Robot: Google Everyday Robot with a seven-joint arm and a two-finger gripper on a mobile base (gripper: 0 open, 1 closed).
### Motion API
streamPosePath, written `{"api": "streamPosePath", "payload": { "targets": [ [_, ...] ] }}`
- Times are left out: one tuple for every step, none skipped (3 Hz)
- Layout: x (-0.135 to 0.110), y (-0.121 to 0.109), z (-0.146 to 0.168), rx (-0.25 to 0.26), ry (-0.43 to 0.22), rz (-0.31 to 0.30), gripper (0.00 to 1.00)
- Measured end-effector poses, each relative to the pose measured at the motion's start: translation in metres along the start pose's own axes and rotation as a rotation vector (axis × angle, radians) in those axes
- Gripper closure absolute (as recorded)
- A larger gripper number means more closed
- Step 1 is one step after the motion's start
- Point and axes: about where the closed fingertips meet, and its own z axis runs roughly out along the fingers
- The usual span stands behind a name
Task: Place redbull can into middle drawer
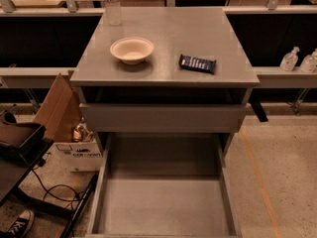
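Observation:
The middle drawer (163, 207) is a large grey metal tray pulled out of the cabinet toward the camera, and its bare flat floor holds nothing. Above it is a shut drawer seen as a plain grey front panel (163, 117). The redbull can is out of view. My gripper and arm are out of view as well.
On the cabinet top (198, 31) are a beige bowl (132, 49), a dark snack bar (197, 63) and a clear plastic bottle (113, 4) at the back left. A cardboard box (64, 118) and a black cart (20, 148) stand left. Pump bottles (290, 59) sit on the right ledge.

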Motion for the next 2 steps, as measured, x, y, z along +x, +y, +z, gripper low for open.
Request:
{"api": "streamPosePath", "payload": {
  "targets": [
    [0.068,0.052,-0.033,-0.105,0.045,0.031,1.0],
    [0.155,0.087,-0.08,-0.154,0.114,0.102,1.0]
  ]
}}
